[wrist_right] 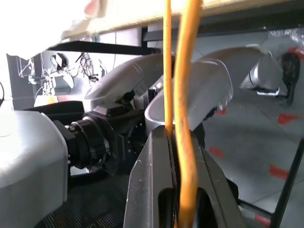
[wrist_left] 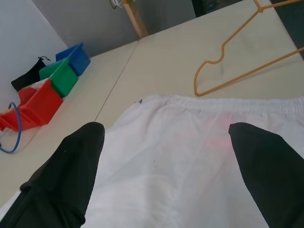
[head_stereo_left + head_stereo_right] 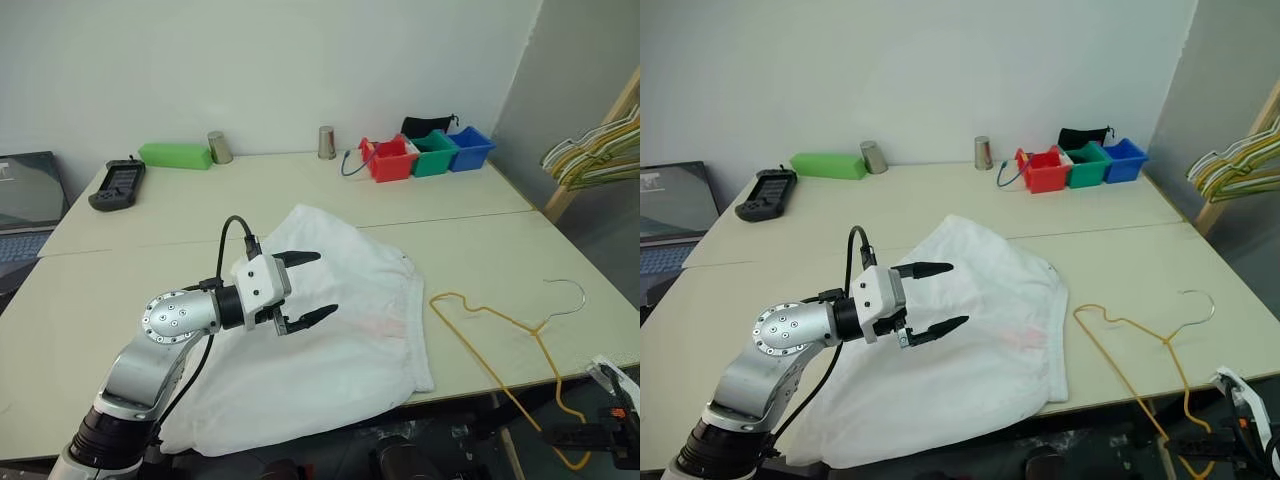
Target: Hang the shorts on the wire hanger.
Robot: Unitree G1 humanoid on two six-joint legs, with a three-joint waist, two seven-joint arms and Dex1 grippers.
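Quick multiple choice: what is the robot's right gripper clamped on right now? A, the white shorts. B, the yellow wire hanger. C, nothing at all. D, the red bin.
B: the right gripper is shut on the wire hanger, whose yellow wire runs between its fingers, while the shorts lie on the table.

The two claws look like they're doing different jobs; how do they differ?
The left claw is spread open, holding nothing, hovering over the white shorts. The right claw is shut on the yellow wire hanger, down at the table's near edge. Both have two black fingers.
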